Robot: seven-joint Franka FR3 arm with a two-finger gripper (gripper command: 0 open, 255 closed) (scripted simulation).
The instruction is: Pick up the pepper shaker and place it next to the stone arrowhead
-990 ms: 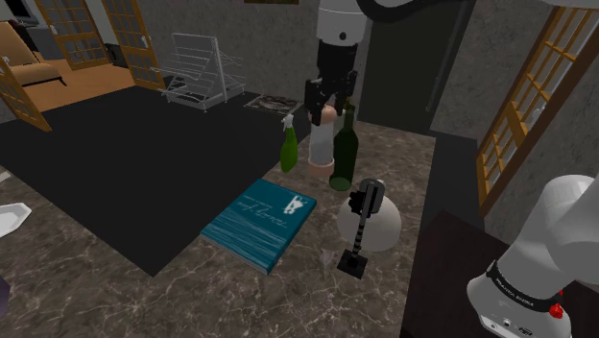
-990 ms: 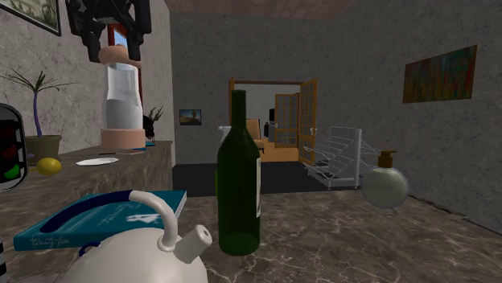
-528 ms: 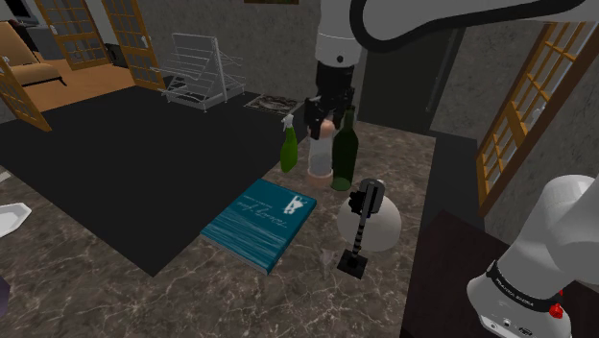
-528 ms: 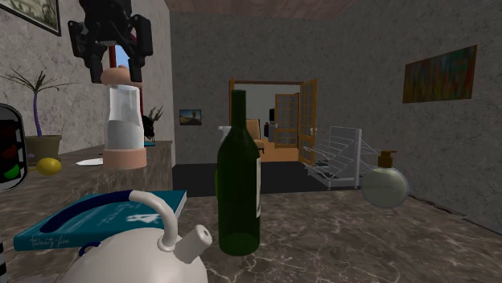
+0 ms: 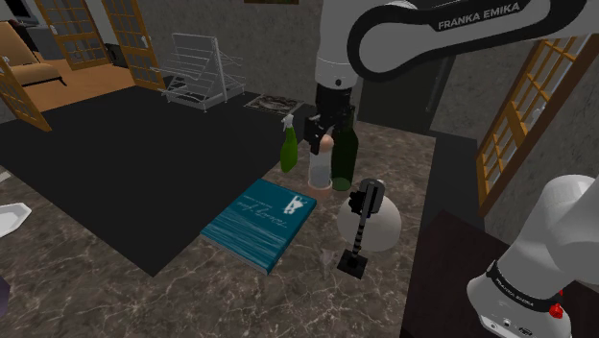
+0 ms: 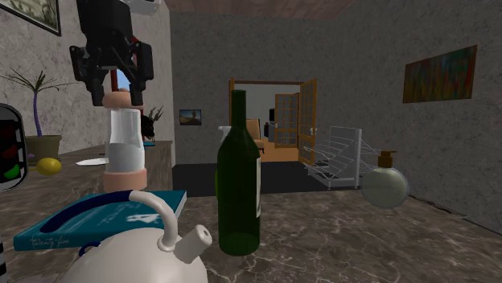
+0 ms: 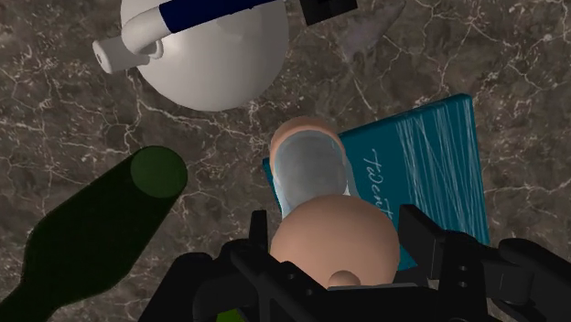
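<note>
Pepper shaker (image 6: pixel 127 145) upright beneath the black gripper (image 6: pixel 117 95), whose jaws clasp its rounded pinkish cap from either side. The body is a pale grey cylinder on a flared pinkish base. Whether the base touches the surface (image 5: pixel 115 278), a dark, white-veined marble, cannot be told. A dark green bottle (image 5: pixel 343 154) stands just beside the shaker. A flat teal book (image 7: pixel 430 174) lies near its base.
</note>
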